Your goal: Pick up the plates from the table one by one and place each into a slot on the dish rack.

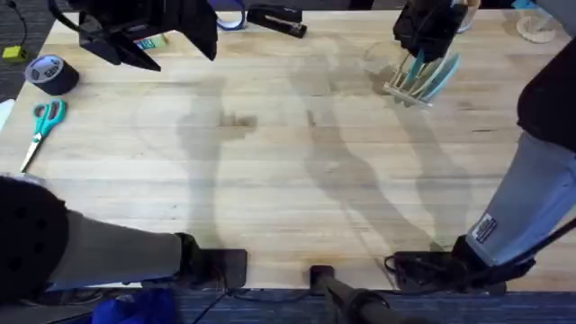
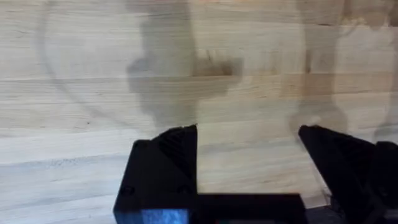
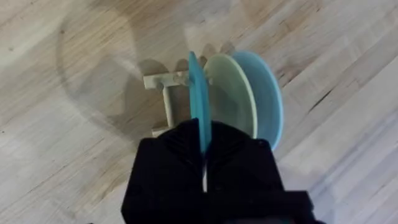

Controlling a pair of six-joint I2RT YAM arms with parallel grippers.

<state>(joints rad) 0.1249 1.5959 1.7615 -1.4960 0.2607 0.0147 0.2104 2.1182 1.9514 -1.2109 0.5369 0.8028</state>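
Note:
At the table's far right stands the dish rack [image 1: 402, 88] [image 3: 163, 94], with three plates upright in it. In the right wrist view a turquoise plate [image 3: 194, 93] stands edge-on, and my right gripper [image 3: 204, 134] [image 1: 430, 38] is shut on its rim from above. Beside it stand a pale green plate [image 3: 229, 96] and a light blue plate [image 3: 268, 99], untouched. My left gripper [image 2: 249, 134] [image 1: 153, 40] hangs open over bare table [image 1: 270, 180] at the far left, holding nothing.
A grey tape roll [image 1: 49, 72] and teal-handled scissors [image 1: 40, 124] lie at the table's left edge. A black stapler [image 1: 279, 20] sits at the far edge, and a clear tape roll [image 1: 538, 29] at the far right corner.

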